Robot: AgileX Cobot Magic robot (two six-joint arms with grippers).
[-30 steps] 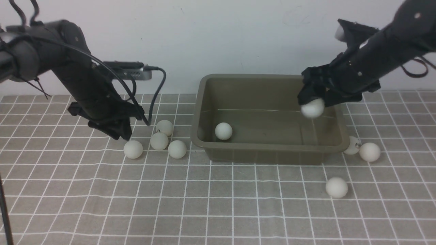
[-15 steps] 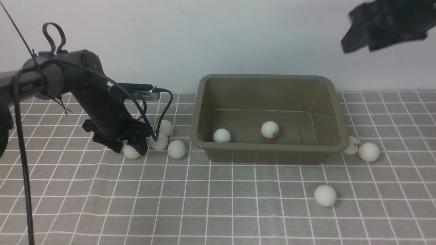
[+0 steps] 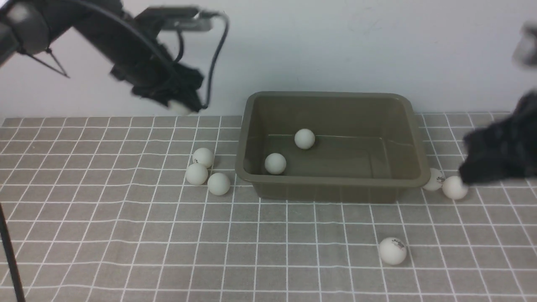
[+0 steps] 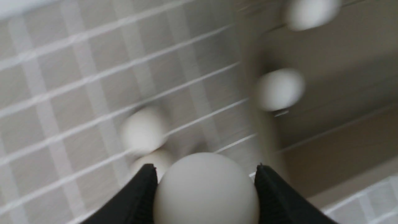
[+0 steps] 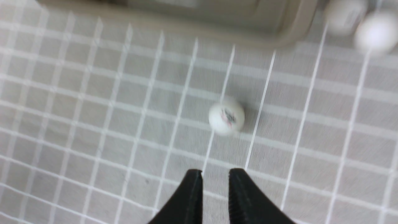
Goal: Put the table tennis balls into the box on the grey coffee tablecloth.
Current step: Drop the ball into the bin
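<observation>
Nine table tennis balls [image 3: 218, 183] are showing in the front view. One of them, the held ball [image 4: 205, 196], is sitting clamped between the black fingers of the left gripper [image 4: 204, 168]. The left arm is reaching up and forward, holding that gripper high in the air, left of the box [image 3: 327, 191] and well above the grey coffee tablecloth [image 3: 105, 251]. The right arm is reaching in from the right edge, and the right gripper [image 5: 215, 171] is hanging high over the cloth near the box's right end. Its jaws are standing close together with a narrow slit between them and nothing in it.

Both arms are smearing in the front view, so the right gripper's fingers are not reading there. That gripper is not touching the nearest ball [image 3: 454, 187]. The frame edge is cutting off most of the right arm. From the front, the held ball is appearing only as a pale patch under the left gripper.

Two balls are lying on the box's floor, one by the front left corner and one toward the back wall. Three are clustering on the cloth left of the box, and two are sitting together at its right end. The lone ball [image 3: 392, 251] is lying in front, with a small dark logo facing up. All are looking matte white. The olive-brown box, with its rounded corners and rolled rim, is standing upright on the cloth.
</observation>
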